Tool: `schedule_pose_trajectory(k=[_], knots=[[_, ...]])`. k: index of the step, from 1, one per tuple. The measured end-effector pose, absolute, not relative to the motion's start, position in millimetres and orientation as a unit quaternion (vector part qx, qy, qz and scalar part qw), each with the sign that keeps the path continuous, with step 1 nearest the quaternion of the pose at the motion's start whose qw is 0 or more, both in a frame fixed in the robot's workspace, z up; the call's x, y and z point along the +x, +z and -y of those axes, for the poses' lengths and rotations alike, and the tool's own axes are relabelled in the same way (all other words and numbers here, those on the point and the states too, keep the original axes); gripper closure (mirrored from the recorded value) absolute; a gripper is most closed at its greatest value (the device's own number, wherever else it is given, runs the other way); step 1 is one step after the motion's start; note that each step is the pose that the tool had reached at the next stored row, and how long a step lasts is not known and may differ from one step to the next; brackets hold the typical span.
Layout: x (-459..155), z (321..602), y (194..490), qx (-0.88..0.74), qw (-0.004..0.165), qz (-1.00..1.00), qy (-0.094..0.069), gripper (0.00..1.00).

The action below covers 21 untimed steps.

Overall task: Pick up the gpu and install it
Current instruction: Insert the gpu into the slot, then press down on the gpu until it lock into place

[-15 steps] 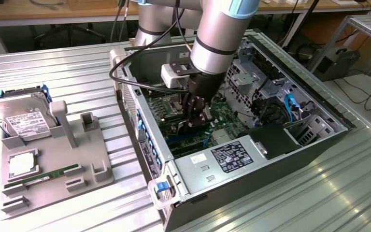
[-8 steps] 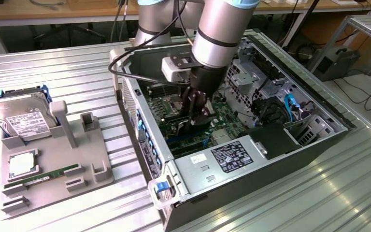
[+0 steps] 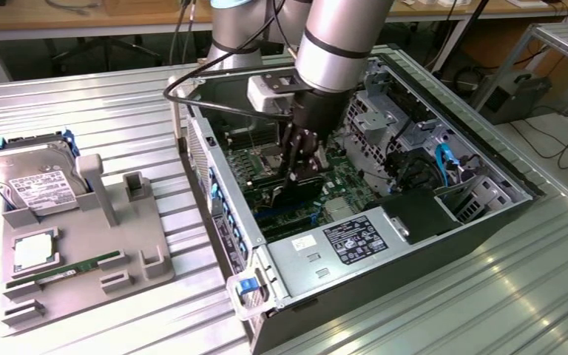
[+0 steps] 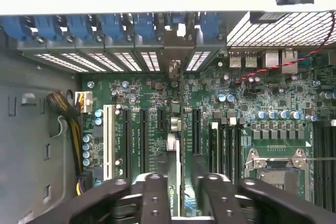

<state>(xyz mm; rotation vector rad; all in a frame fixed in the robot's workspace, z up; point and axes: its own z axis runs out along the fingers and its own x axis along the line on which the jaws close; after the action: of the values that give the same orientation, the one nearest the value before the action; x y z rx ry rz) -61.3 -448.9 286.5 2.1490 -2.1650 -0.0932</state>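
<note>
Exterior view: the arm (image 3: 339, 37) reaches down into the open computer case (image 3: 491, 185), which lies on its side on the ribbed metal table (image 3: 116, 111). The pincer (image 3: 299, 177) is inside the case, above the green motherboard (image 3: 348, 181), and is still half open around the gpu (image 3: 299, 194), a slim black card standing edge-down between the fingers. The card's lower edge is at or just above the board; whether it is seated in a slot cannot be told from this view. Beside the pincer, toward the exterior view's right, stand the drive cage (image 3: 383, 111) and blue cables (image 3: 444, 159). Toward the view's lower edge lies the power supply (image 3: 353, 240) with its label.

Well apart from the pincer, on the exterior view's left, a grey fixture (image 3: 106, 244) carries a hard drive (image 3: 32, 181) standing upright, a RAM stick (image 3: 67, 268) lying flat, and a square chip (image 3: 35, 250).

Wrist view: the pincer (image 4: 176, 195) closes on the gpu (image 4: 176, 182), seen edge-on as a thin dark strip running away from the fingers (image 4: 152, 192) toward the rear bracket slots (image 4: 131, 59). The card lines up with the gap between two long black expansion slots (image 4: 195, 129). A white slot (image 4: 108, 140) and a yellow wire bundle (image 4: 68, 111) lie to one side of the pincer; the CPU socket (image 4: 278, 169) and a red wire (image 4: 283, 66) lie to the other.
</note>
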Motion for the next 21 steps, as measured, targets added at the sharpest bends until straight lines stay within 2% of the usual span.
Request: schedule_pose_trajectory(k=[1, 2, 4, 8, 21], knots=[[-62, 449, 287, 0.703, 0.045, 0.709, -0.03, 0.69], [-64, 449, 287, 0.703, 0.045, 0.709, -0.03, 0.8], [-68, 449, 287, 0.703, 0.044, 0.709, -0.029, 0.89], [-73, 446, 286, 0.704, 0.033, 0.709, -0.018, 0.89], [-73, 446, 286, 0.704, 0.033, 0.709, -0.018, 0.89]])
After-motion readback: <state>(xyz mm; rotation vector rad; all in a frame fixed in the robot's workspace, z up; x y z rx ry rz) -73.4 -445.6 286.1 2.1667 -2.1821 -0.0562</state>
